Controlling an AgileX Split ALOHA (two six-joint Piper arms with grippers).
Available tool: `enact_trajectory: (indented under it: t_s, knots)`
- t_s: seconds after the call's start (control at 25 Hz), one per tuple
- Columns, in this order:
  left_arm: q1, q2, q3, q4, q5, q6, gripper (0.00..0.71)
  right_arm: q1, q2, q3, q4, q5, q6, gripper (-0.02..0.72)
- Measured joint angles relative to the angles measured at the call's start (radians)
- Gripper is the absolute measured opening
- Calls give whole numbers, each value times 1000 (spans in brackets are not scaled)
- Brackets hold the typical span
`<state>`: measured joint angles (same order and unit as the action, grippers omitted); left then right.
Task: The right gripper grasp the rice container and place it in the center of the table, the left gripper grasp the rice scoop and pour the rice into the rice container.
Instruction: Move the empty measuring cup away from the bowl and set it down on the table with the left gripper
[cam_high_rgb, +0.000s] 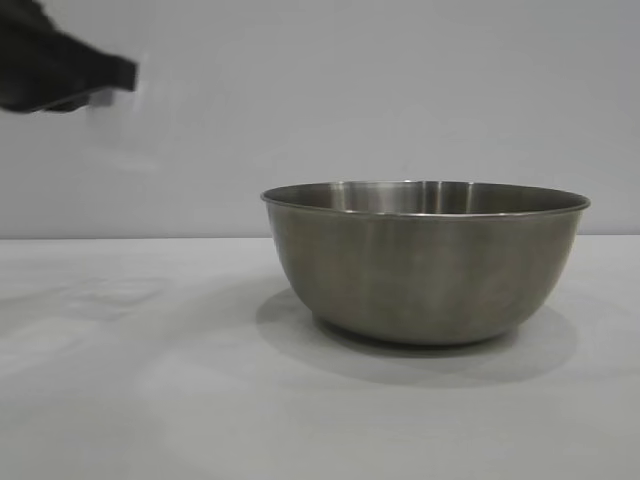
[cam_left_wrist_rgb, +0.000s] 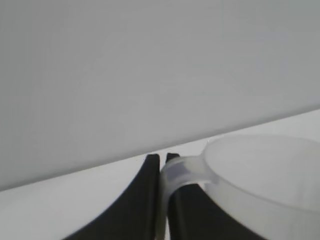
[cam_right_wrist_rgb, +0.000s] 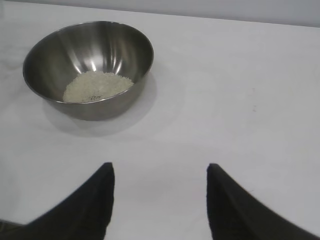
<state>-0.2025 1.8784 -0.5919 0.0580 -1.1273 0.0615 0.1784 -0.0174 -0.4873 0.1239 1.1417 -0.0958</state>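
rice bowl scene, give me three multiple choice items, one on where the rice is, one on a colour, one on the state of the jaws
1. Where is the rice?
A. heaped on the table
B. in the bottom of the rice container
C. inside the rice scoop

2. What colour is the rice container?
A. red enamel
B. clear plastic
C. brushed steel grey

3. How do the jaws of the two grippers stand?
A. left gripper shut on the rice scoop's handle, right gripper open and empty
B. both open and empty
C. right gripper shut on the container's rim, left gripper open

Answers:
1 B: the right wrist view shows the grains lying inside the container.
2 C: its wall is dull silver metal on the white table.
3 A: the left gripper pinches the handle of the rice scoop, while the right gripper stands spread over bare table.
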Motion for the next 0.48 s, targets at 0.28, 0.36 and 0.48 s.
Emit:
enact_trajectory:
  t_s: [0.28, 0.36, 0.48]
  knots:
    - [10, 144, 3, 63, -7, -5, 0, 0, 0, 0, 0, 0, 0, 388]
    - [10, 177, 3, 63, -7, -6, 0, 0, 0, 0, 0, 0, 0, 388]
    - [10, 205, 3, 64, -7, -6, 0, 0, 0, 0, 0, 0, 0, 388]
